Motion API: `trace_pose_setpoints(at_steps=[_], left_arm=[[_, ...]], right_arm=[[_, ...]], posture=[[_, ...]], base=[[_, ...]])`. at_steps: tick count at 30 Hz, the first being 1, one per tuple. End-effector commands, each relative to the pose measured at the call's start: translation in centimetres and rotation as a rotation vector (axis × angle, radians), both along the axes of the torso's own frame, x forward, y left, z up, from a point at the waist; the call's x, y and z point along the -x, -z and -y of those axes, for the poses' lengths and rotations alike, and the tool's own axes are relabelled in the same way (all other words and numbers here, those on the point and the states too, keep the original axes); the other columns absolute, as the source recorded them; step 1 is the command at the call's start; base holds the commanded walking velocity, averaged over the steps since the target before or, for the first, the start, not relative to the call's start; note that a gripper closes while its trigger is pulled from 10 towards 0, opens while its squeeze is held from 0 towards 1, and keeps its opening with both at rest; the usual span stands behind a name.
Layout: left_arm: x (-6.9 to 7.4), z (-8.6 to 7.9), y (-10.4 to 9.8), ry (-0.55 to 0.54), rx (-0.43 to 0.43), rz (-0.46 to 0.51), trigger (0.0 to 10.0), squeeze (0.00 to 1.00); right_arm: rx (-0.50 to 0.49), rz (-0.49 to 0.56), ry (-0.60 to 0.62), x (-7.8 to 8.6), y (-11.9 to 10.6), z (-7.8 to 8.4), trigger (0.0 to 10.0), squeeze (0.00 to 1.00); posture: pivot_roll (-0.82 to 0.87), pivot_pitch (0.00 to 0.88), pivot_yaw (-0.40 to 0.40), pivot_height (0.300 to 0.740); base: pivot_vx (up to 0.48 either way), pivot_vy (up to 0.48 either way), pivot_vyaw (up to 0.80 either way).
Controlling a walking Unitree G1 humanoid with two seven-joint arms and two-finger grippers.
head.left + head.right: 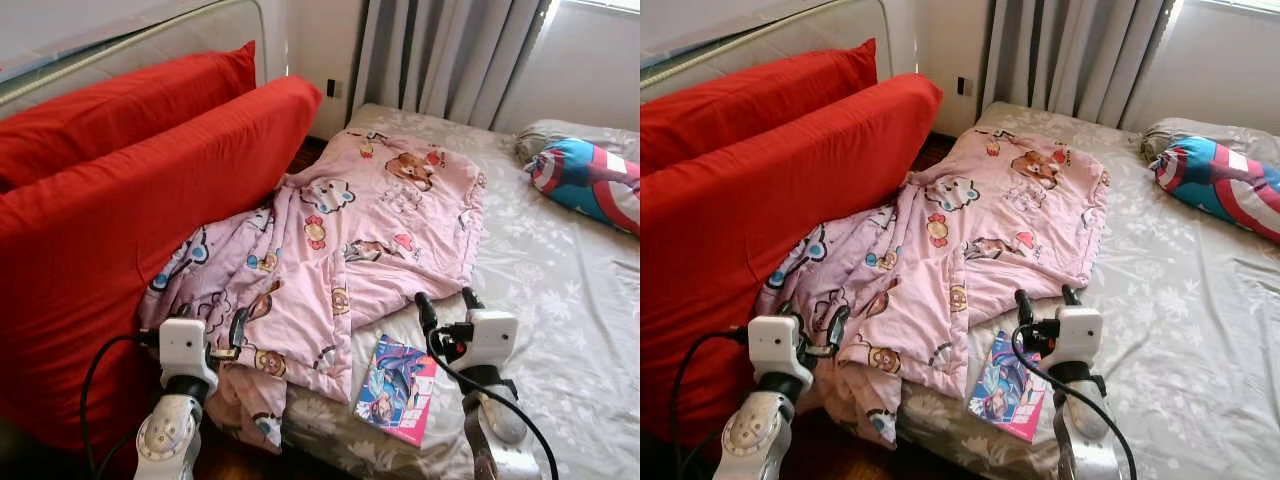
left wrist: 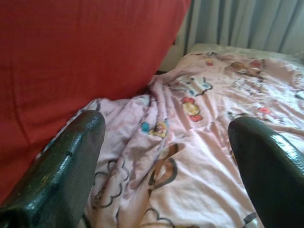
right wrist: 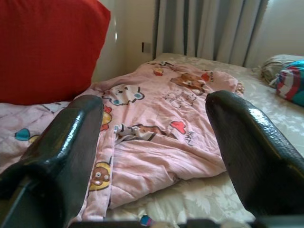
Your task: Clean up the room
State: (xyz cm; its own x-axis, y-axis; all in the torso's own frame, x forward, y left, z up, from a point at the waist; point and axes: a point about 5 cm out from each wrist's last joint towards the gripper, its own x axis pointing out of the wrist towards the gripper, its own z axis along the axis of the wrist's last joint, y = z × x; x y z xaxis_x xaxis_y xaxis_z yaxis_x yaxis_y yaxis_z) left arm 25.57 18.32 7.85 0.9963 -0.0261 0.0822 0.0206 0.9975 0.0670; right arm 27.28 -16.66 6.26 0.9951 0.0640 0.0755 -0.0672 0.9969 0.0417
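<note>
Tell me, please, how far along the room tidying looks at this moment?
Nothing looks done yet. The pink cartoon blanket lies crumpled across the bed, trailing over its edge against the red cushions, and a comic book lies near the bed's edge. In hand: the left gripper and right gripper hover open at the blanket's near edge, holding nothing. Left: straighten the blanket and put away the book.

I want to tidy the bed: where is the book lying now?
The book lies near the bed's front edge, just beside the pink blanket, close left of the right hand.
</note>
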Motion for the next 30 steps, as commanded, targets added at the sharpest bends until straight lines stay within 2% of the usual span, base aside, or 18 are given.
trace_pose_setpoints(at_steps=[1,4,9,13,15,20,28,30], left_arm=[[0.17,0.25,0.17,0.0,0.008,-0.021,10.0,0.0],[-0.08,0.31,-0.25,0.012,-0.016,-0.015,10.0,0.0],[-0.59,0.06,-0.68,0.013,-0.007,-0.01,10.0,0.0],[-0.39,-0.41,-0.63,-0.007,0.011,-0.032,10.0,0.0],[-0.43,-0.15,-0.7,0.036,-0.05,-0.029,10.0,0.0],[-0.62,-0.17,-0.78,0.017,-0.021,-0.03,10.0,0.0],[-0.36,0.22,-0.29,0.015,0.004,-0.053,10.0,0.0],[-0.37,0.24,-0.21,0.018,0.007,-0.057,10.0,0.0]], right_arm=[[0.007,-0.027,0.035,0.21,0.38,0.4,10.0,0.0],[-0.009,-0.039,0.058,0.12,0.47,0.51,10.0,0.0],[0.001,-0.048,0.032,-0.22,0.25,-0.02,10.0,0.0],[0.006,-0.074,0.047,0.38,0.45,0.09,10.0,0.0],[0.011,-0.078,0.058,0.58,0.52,0.35,10.0,0.0],[0.011,-0.071,0.059,0.5,0.38,0.49,10.0,0.0],[0.002,-0.058,0.036,0.48,0.02,0.02,10.0,0.0],[0.018,-0.092,0.046,0.38,0.37,0.14,10.0,0.0]], posture=[[-0.04,0.039,-0.051,0.74],[-0.03,0.034,-0.047,0.74],[-0.04,0.04,-0.041,0.74],[-0.05,0.04,-0.037,0.725],[-0.05,0.049,-0.036,0.71],[-0.05,0.057,-0.042,0.686],[-0.05,0.066,-0.049,0.686],[-0.05,0.067,-0.049,0.686]], base=[[0.0,0.0,0.0],[0.0,0.0,0.0],[0.0,0.0,0.0],[0.0,0.0,0.0],[0.0,0.0,0.0],[0.0,0.0,0.0],[0.0,0.0,0.0],[0.0,0.0,0.0]])
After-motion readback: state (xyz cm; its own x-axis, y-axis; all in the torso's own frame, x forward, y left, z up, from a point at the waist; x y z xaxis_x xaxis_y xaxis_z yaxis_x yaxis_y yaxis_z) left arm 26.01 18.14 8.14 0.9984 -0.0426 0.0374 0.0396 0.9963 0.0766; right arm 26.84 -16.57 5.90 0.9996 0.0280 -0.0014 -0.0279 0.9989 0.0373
